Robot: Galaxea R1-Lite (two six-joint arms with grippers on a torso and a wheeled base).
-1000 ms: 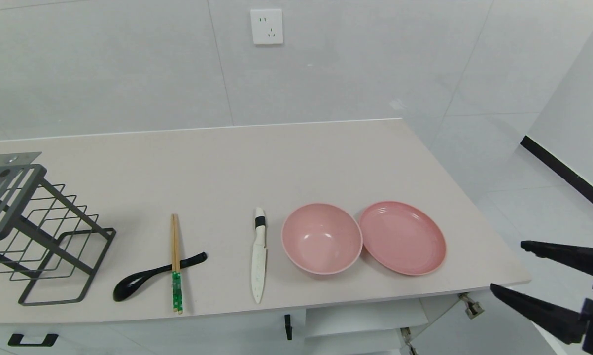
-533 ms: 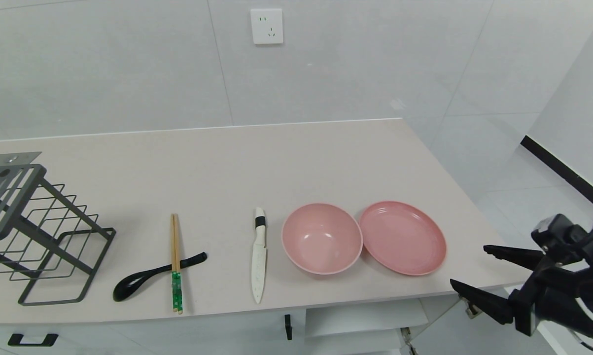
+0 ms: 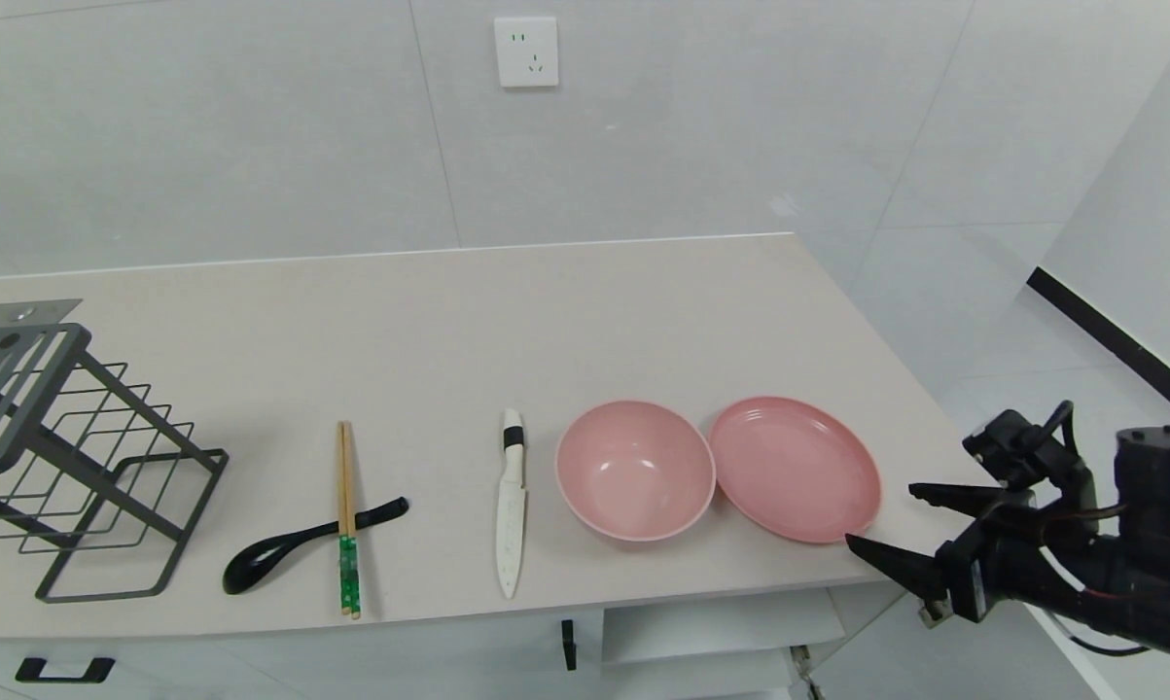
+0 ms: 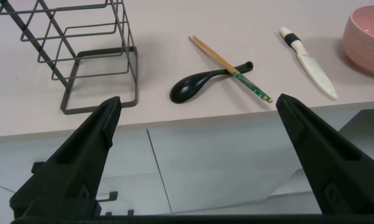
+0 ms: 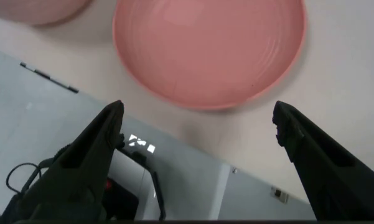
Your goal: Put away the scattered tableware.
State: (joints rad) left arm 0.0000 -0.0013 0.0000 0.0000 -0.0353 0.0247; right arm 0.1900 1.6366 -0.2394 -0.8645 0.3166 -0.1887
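On the beige counter (image 3: 507,311) lie a pink plate (image 3: 795,468) (image 5: 208,46), a pink bowl (image 3: 634,470) (image 4: 367,31) touching its rim, a white knife (image 3: 512,501) (image 4: 308,54), a pair of chopsticks (image 3: 348,515) (image 4: 230,60) and a black spoon (image 3: 302,542) (image 4: 202,83) under them. My right gripper (image 3: 881,523) (image 5: 199,124) is open at the counter's front right corner, just right of the plate, nothing between its fingers. My left gripper (image 4: 196,112) is open too, held off the counter's front edge and facing the spoon and chopsticks.
A dark wire dish rack (image 3: 59,457) (image 4: 81,43) stands at the counter's left end. White cabinet fronts with black handles (image 3: 567,644) sit below the front edge. A wall socket (image 3: 526,52) is on the tiled wall behind.
My right gripper has come in from the lower right, moving left and down until its fingertips are beside the plate. The tableware has not moved.
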